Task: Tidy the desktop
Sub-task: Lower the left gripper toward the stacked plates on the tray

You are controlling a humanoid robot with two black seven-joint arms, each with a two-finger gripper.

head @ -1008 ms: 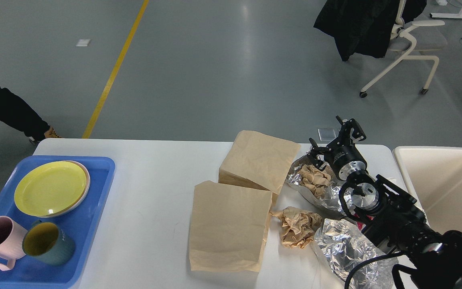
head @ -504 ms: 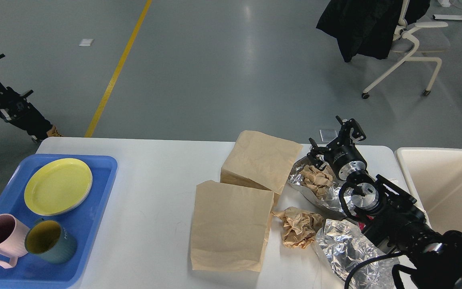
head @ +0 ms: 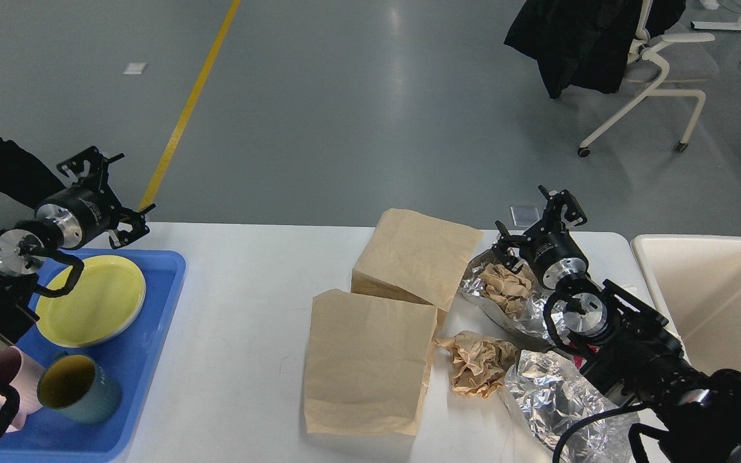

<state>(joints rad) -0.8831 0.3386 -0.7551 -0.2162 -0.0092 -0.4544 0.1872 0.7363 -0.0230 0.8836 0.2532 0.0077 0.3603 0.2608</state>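
Clearly the litter lay on the right half of the desktop (head: 242,321), within reach of the right gripper (head: 541,218), which hovered at the far right edge with its fingers spread and nothing between them. Just near and left of it sat an open foil wrapper (head: 505,292) holding crumpled brown paper; nearer still lay a loose paper wad (head: 478,365) and a second foil (head: 554,399), partly under the right arm. Two flat paper bags (head: 370,360) lay left of these, overlapping, long axes running roughly near to far. The cream bin (head: 718,289) stood just right of the table, so I judged the right arm the one to carry rubbish there, with its own forearm the main obstruction. The left gripper (head: 103,193) was well apart, above the far corner of the blue tray (head: 152,321), jaws parted and empty, beside the yellow plate (head: 97,302) and two cups (head: 78,389).
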